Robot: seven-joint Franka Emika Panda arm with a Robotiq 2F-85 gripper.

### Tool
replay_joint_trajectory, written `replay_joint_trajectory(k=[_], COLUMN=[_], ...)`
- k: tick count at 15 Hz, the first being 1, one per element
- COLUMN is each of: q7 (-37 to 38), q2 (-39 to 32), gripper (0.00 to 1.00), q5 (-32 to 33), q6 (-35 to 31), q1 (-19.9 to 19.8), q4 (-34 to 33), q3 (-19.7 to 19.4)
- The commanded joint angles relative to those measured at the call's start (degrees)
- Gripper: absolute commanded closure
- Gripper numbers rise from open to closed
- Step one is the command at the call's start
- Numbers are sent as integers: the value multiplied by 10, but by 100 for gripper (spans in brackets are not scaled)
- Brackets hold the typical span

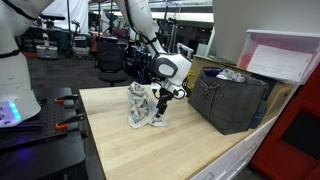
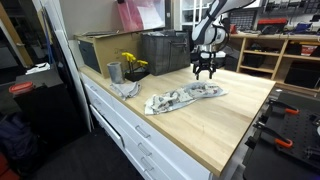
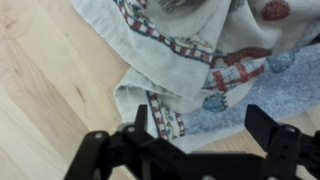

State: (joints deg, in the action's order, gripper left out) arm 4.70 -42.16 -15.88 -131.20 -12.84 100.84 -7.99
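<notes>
Pale wooden worktop [image 1: 120, 140] carries a crumpled patterned tea towel [image 1: 140, 108]. The gripper [image 1: 170, 95] hangs released over its 3 o'clock end. Further toward 3 o'clock, a dark grey fabric bag [image 1: 235, 105] holds crumpled white material [image 1: 232, 75].

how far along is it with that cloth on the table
Looks done: the tool is lined up above one end of the patterned cloth. In hand: nothing, its jaws stand open and the cloth lies crumpled on the wooden table. Left, probably: the grasp itself and any handling after it.
</notes>
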Motion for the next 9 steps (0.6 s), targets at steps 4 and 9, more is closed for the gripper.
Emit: replay_joint_trajectory(k=[4, 9], q7=[20, 20], q2=[-96, -125], gripper=[0, 50], q5=[36, 30], q6=[1, 18], q1=[-11, -23], q4=[-98, -135], q3=[-15, -8])
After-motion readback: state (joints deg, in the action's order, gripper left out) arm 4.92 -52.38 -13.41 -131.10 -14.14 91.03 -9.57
